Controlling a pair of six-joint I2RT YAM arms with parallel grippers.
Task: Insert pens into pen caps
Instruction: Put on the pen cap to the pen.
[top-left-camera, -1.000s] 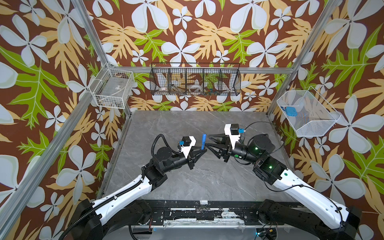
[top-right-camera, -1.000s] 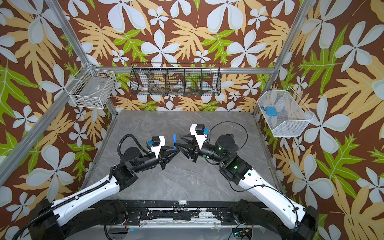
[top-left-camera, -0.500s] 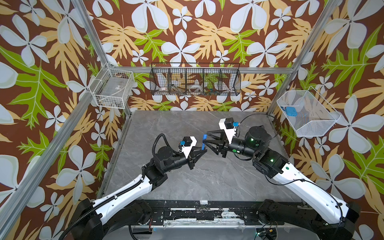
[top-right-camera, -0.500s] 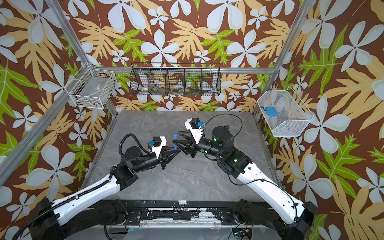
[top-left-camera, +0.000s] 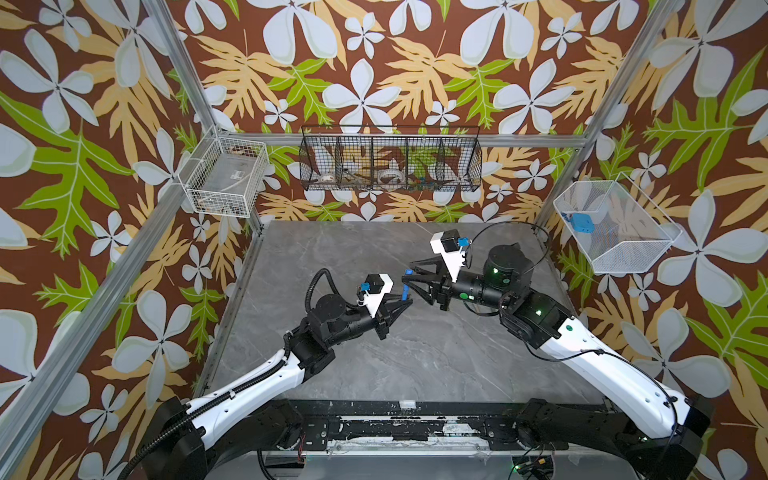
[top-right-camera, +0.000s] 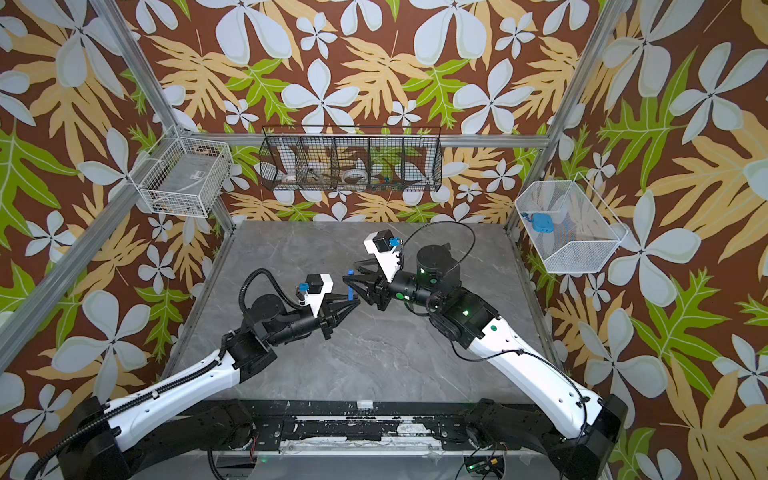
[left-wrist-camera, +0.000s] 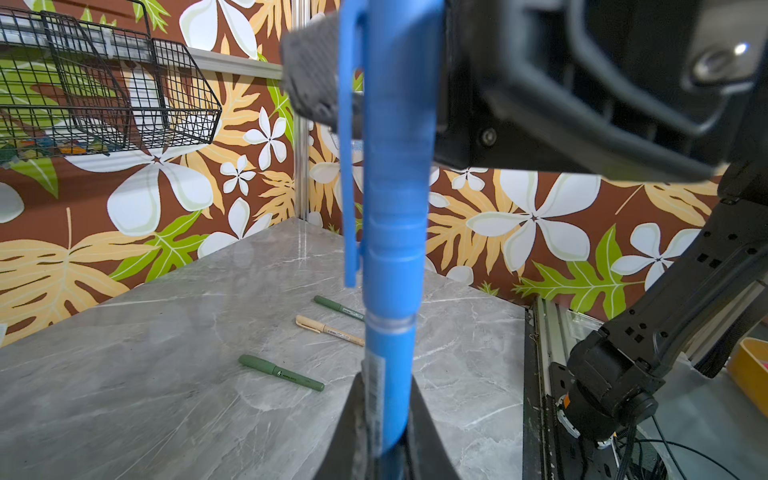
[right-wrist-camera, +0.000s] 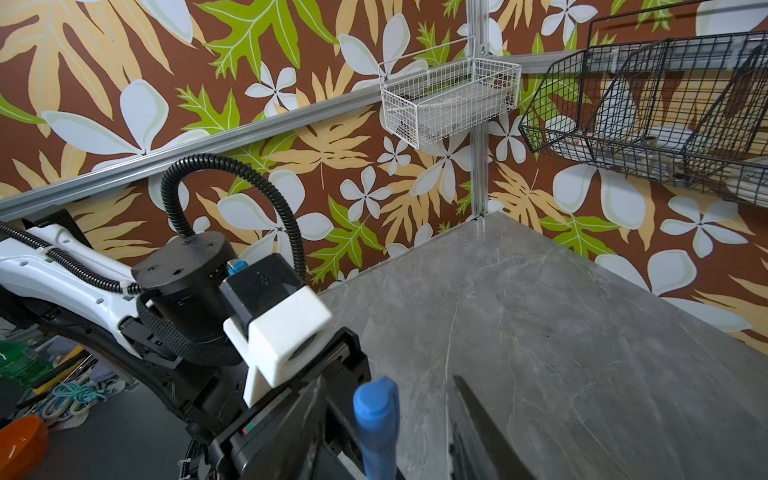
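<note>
My left gripper (top-left-camera: 407, 300) (top-right-camera: 355, 302) (left-wrist-camera: 388, 415) is shut on the barrel of a blue pen (left-wrist-camera: 390, 353) and holds it upright above the table's middle. A blue pen cap (left-wrist-camera: 395, 145) (right-wrist-camera: 376, 411) with a clip sits over the pen's upper end. My right gripper (top-left-camera: 407, 275) (top-right-camera: 348, 280) (right-wrist-camera: 386, 380) stands open with its jaws on either side of that cap, and a gap shows on one side. Two green pens (left-wrist-camera: 280, 372) (left-wrist-camera: 338, 308) and a tan pen (left-wrist-camera: 328, 330) lie capped on the grey table (left-wrist-camera: 166, 332).
A black wire basket (top-left-camera: 390, 164) hangs on the back wall. A white wire basket (top-left-camera: 224, 178) hangs at the left, and a white mesh basket (top-left-camera: 615, 228) holding a blue object at the right. The black front rail (top-left-camera: 395, 428) borders the table.
My right arm has shifted and turned its wrist, and its jaws now straddle the cap's top from farther back. The left arm and the blue pen have stayed in place.
</note>
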